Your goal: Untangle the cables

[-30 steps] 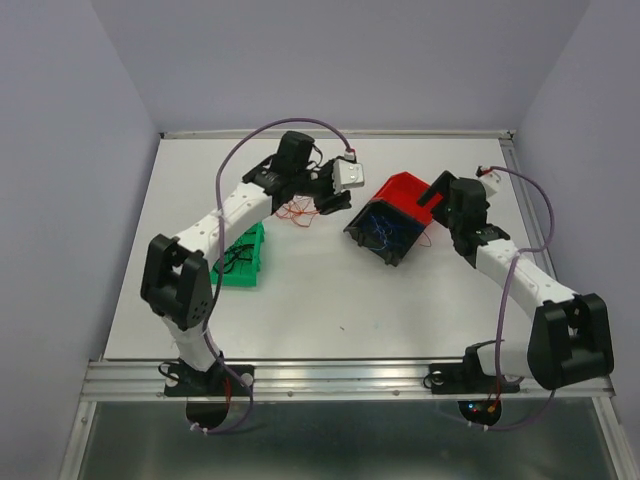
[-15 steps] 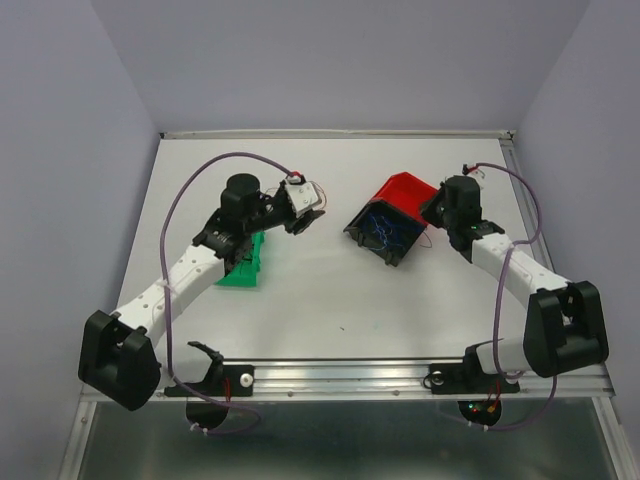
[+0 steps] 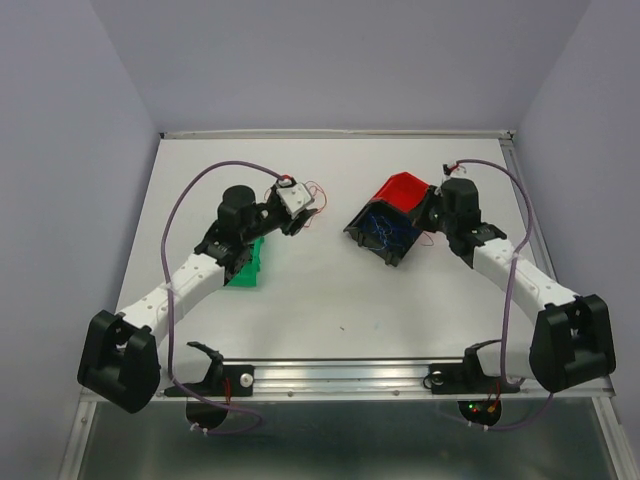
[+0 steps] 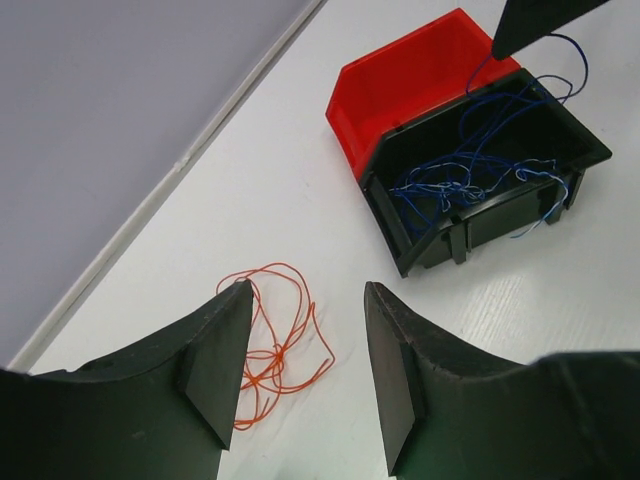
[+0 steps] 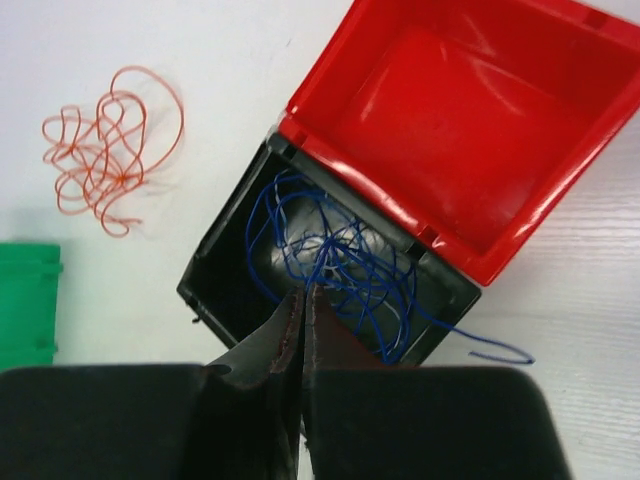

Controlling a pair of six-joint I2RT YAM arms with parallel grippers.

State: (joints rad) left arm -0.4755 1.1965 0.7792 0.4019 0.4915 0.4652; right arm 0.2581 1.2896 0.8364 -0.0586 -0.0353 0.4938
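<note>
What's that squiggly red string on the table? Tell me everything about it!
It's a very thin orange-red wire, curled into loose loops and bunched in the middle. It lies flat on the white table, left of the black bin. The left end effector hovers open above it; nothing grips it.

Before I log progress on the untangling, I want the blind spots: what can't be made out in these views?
- Right wrist view: whether the shut right gripper pinches any of the blue wires; its own fingers cover the strands there.
- Top view: what lies in the green bin; the left arm crosses it, and the right wrist view cuts it off at the left edge.
- Top view: the red wire and how its loops cross; too thin.
</note>
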